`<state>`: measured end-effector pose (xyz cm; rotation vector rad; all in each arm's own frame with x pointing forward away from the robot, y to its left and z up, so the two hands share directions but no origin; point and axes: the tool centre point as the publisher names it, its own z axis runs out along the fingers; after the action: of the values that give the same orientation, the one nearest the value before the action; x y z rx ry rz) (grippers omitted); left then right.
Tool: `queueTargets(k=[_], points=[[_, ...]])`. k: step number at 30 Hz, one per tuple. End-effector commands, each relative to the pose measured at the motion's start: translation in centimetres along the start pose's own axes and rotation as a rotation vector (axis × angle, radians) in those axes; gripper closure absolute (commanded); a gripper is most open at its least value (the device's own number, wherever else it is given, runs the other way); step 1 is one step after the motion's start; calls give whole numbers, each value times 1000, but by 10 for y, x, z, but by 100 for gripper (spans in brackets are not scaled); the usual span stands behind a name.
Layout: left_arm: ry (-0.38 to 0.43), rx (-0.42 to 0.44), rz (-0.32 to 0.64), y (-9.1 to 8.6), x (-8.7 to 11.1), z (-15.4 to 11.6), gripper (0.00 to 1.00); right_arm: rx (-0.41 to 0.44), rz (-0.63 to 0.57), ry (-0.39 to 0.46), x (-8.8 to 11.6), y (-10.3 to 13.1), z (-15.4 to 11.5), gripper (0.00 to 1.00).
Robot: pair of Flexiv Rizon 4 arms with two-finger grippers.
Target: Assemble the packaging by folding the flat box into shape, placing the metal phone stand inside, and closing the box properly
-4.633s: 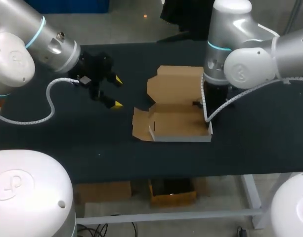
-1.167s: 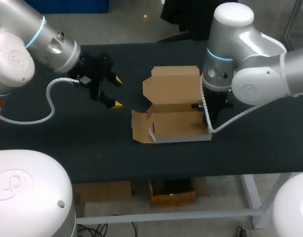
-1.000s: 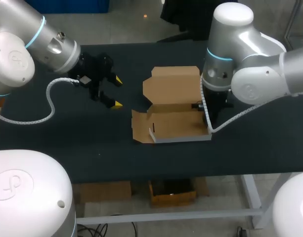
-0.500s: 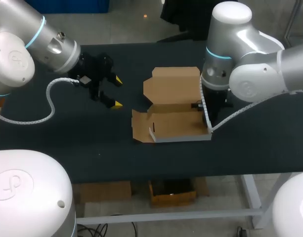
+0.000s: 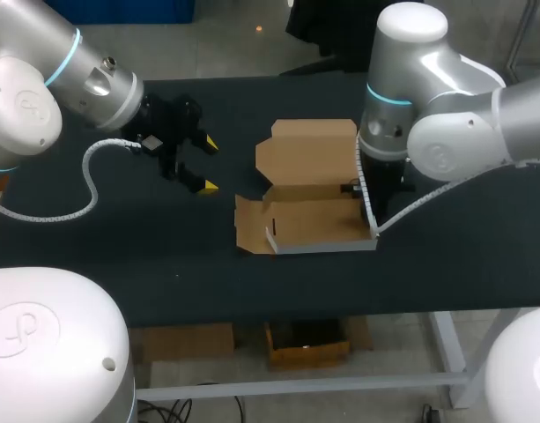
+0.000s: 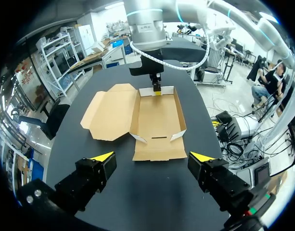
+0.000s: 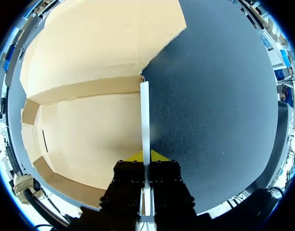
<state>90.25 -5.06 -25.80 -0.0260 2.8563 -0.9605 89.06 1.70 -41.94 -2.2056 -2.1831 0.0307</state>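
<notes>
Now the box point(image 5: 309, 216) has been dragged slightly across the bench point(image 5: 120, 256) toward the left hand point(image 5: 208, 165), which is held wide open, well apart. Its side wall point(image 7: 145, 115) is kept pinched upright in the right hand point(image 7: 146, 156). Folding is judged unfinished.

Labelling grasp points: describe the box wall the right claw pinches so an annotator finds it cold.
On the black table sits an open box, lid flat beyond its tray. The wall is the tray's upright end nearest the right arm. Only it has the right claw shut on its top edge.
</notes>
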Motion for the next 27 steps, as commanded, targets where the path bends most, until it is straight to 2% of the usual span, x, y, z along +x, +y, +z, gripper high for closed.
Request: queueTargets(k=[1,10,15,17,19,23,24,27], points=[[2,-4,-1,-1,0,0,0,7,-1,-1,1,1,-1,100],[-4,-12,0,-2,1,1,0,7,-1,-1,1,1,-1,100],[-46,-39,-120,-6,10,5,0,7,-1,-1,1,1,-1,100],[-60,-34,-181,-5,14,4,0,7,-1,-1,1,1,-1,100],[-100,-39,-304,-6,22,3,0,7,-1,-1,1,1,-1,100],[-115,-27,-549,-5,24,2,0,7,-1,-1,1,1,-1,100],[-116,-50,-631,-4,24,3,0,7,-1,-1,1,1,-1,100],[-127,-83,-793,-4,27,10,0,7,-1,-1,1,1,-1,100]])
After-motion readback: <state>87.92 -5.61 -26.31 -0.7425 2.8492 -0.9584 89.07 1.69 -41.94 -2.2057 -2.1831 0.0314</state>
